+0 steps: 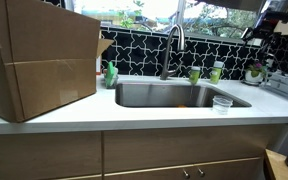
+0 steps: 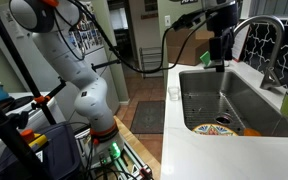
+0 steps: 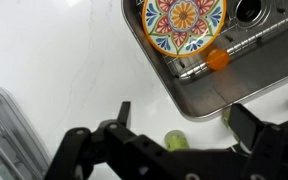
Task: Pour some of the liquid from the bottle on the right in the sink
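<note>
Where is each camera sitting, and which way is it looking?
Exterior view: in front of the counter, facing the wall; sees the box, sink and faucet; only a dark bit of the arm shows, top right.
Exterior view: off the counter's end, looking along it; shows part of the white arm and the hand above the counter.
Wrist view: on the wrist, looking down at counter and sink corner; the open hand shows at the bottom.
Shared: all see the sink; an exterior view and the wrist view see the plate.
</note>
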Controlling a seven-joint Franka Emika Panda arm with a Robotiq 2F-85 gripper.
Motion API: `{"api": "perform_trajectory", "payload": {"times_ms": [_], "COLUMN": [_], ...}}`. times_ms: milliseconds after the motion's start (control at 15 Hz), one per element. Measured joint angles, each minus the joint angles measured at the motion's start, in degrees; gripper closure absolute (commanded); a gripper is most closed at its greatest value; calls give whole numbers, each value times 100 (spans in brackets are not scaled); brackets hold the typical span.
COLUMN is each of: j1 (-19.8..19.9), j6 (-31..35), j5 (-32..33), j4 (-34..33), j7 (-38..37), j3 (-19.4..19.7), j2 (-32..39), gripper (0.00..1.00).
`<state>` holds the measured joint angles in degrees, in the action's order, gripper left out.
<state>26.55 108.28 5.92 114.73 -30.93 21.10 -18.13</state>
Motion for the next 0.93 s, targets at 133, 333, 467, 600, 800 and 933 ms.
{"api": "perform_trajectory", "payload": {"times_ms": [133,333,467,600,800,933], "j1": [36,29,29,41,134,239], "j6": [90,104,104,105,111,174], "j5": [-89,-98,-96,-93,-165,-318], "j4": [-205,-328,-353,-417,-966,-1534], "j7": [-24,-96,-106,-194,-520,-679], "j3": [91,69,69,91,341,584], "j2": [323,532,540,592,1072,1590], "gripper": [0,0,0,0,0,0]}}
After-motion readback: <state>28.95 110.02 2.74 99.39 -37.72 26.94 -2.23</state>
